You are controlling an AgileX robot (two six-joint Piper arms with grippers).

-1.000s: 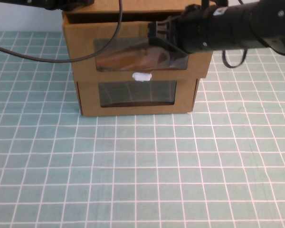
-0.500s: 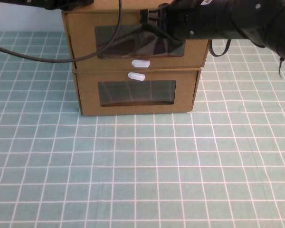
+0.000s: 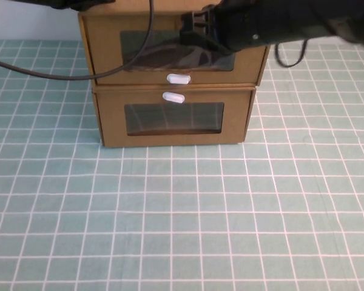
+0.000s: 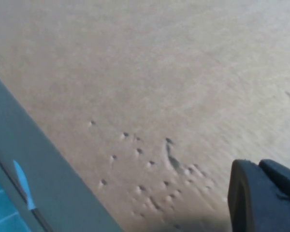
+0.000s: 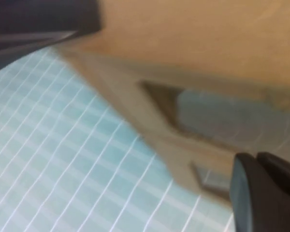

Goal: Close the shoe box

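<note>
Risk: right gripper [image 3: 197, 33], jaws' state indeterminate, presses shoe box [image 3: 176, 51] front; overpush could shift the lower box [image 3: 173, 118]. Left gripper [image 3: 79, 3] rests atop, jaws unreadable.

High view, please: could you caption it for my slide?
Right gripper against the upper shoe box, stacked on the lower cardboard box; left gripper at the top edge.
</note>
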